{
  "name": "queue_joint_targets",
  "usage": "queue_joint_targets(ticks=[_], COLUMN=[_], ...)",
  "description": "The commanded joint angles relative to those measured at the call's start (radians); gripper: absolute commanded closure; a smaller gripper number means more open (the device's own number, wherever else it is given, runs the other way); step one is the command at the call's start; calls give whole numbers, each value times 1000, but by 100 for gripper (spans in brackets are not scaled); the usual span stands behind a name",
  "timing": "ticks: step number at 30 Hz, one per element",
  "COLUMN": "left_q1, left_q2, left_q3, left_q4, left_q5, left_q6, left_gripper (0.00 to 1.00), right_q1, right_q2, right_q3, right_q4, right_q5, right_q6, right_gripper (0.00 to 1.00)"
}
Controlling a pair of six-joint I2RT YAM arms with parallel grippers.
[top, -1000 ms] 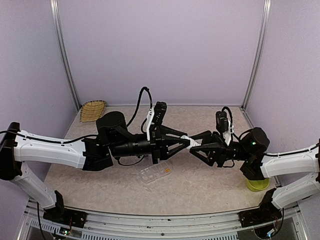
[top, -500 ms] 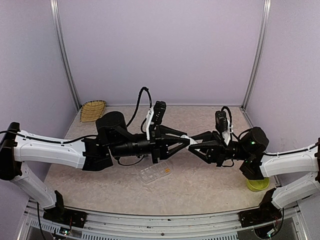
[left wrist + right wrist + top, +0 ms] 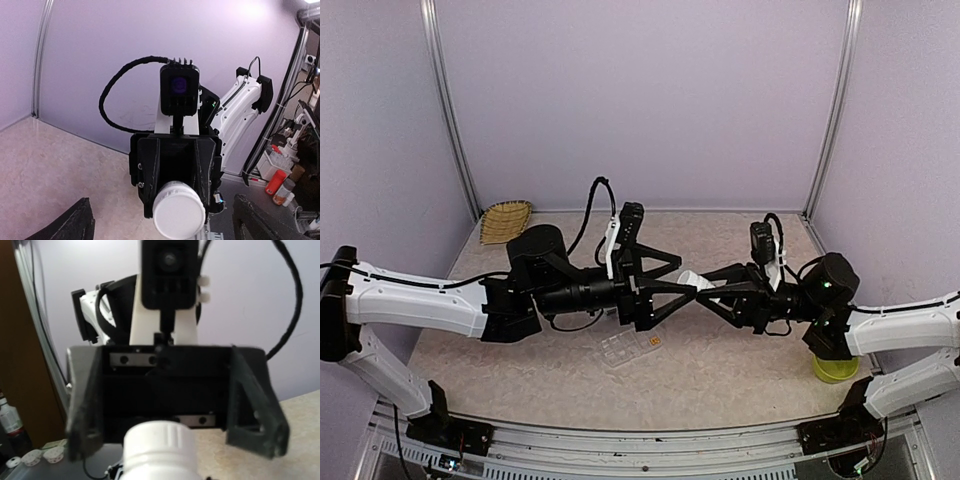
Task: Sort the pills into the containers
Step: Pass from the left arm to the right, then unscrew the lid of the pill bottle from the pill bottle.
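White round plastic bottle is clamped in your right gripper; left gripper stands wide apart around it. Likely uncapping step; next, grip the ribbed cap squarely.

Your left arm is reaching in from the left and your right arm from the right. Both are raised mid-scene with wrists roughly level and grippers facing tip to tip. Your left gripper is standing with its jaws spread wide, gripping nothing. Your right gripper is clamping a white bottle, which is sitting between the left fingers, clear of both.
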Motion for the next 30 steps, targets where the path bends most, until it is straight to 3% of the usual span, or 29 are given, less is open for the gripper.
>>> queue_joint_targets(ticks=[1,9,19,27,30], left_q1=[21,74,82,55,51], left_q2=[-68,-58,-97,-119,-108], left_q3=[-46,-77,-39,-27,-12], left_q4=[31,69,-115,-152,-164], left_q5=[26,175,306,252,246], left_q6=[-23,-37,287,389,407], left_gripper=[2,1,15,18,29], right_q1=[12,39,42,43,43], right_q2=[-56,-46,-55,-62,-58], right_q3=[13,36,102,108,107], right_q4=[-114,-175,-238,-242,-242], right_q5=[62,70,-10,-49,-51], right_q6=[-39,-26,153,232,236], right_gripper=[91,91,97,96,96])
